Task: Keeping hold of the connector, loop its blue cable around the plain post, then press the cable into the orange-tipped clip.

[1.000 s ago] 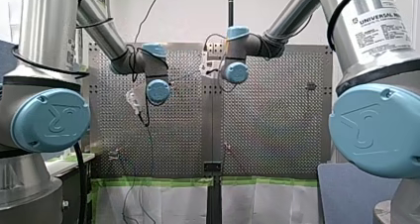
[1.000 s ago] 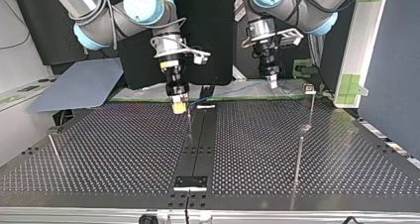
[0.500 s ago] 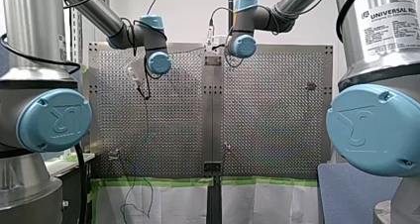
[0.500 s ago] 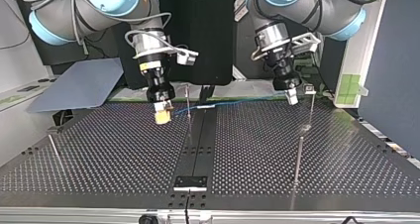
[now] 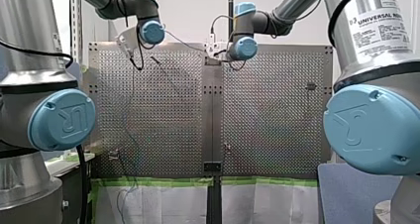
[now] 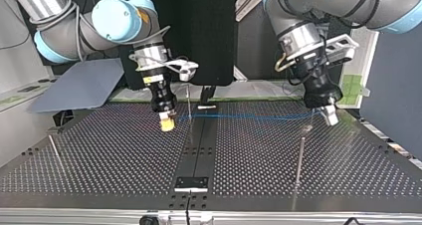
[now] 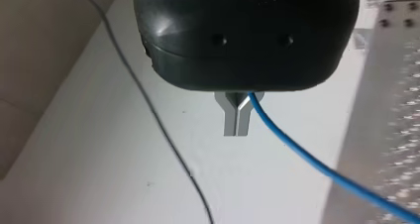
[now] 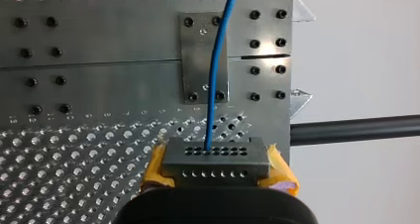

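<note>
My right gripper (image 8: 217, 164) is clamped on the connector (image 8: 213, 158), its yellow pads (image 8: 280, 169) pressing the two short ends. The connector is a small grey rectangular block, wider than it is tall, with a row of small round holes along its upper face and a second row along the face towards the camera. The blue cable (image 8: 214, 85) comes out of one hole near the middle of the upper row. It is thin, smooth and bright blue, and it runs straight ahead of the gripper in a slight bow, crossing a small screwed-down metal plate (image 8: 203, 55) on the perforated table (image 8: 74, 149). My left gripper (image 7: 236, 121) has a black body with narrow metal fingers (image 7: 230, 122) pressed together. The cable leaves from the root of these fingers, close under the body, and slants away to one side. The fingers are closed on the cable further along, not on the connector. A thin black cord (image 7: 148, 110) lies on the pale surface beyond this gripper, apart from the cable. In the top view the cable hangs nearly level and almost taut between the two grippers, well above the table. A thin post (image 6: 189, 115) stands upright just beside my right gripper, on the side towards my left gripper, and the cable crosses it. I cannot tell which side of the post the cable passes.
</note>
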Tool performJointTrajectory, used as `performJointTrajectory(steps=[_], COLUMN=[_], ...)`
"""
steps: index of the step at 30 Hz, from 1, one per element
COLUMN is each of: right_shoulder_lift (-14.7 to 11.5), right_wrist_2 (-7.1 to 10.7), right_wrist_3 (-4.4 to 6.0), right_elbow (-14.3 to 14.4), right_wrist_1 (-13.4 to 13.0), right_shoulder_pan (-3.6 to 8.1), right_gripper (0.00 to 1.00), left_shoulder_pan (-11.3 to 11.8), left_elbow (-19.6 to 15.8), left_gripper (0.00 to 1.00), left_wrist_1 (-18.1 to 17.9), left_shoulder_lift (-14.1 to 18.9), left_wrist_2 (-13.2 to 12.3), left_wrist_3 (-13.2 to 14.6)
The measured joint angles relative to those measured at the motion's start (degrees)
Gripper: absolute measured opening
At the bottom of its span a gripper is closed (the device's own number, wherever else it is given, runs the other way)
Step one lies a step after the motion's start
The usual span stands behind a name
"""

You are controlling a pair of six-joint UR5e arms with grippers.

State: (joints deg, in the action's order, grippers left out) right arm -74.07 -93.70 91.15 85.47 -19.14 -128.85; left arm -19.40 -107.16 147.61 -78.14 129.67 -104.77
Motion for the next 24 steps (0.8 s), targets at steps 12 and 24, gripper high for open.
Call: performJointTrajectory(steps=[12, 24], right_shoulder_lift=[0.6, 2.8], right_wrist_2=[1.6, 2.91], right_wrist_3=[0.06, -0.07], right_elbow=[-4.5, -7.2], right_wrist_1=[0.8, 1.0], right_shoulder_pan=[0.99, 1.31], right_gripper=[0.0, 0.0], left_shoulder_pan=[6.0, 12.5], left_elbow=[6.1, 12.6], left_gripper=[0.0, 0.0], left_wrist_1=[6.1, 12.6], left_shoulder_lift=[-4.2, -10.8], left_wrist_2=[-6.0, -12.5], left_wrist_3=[-4.5, -6.1])
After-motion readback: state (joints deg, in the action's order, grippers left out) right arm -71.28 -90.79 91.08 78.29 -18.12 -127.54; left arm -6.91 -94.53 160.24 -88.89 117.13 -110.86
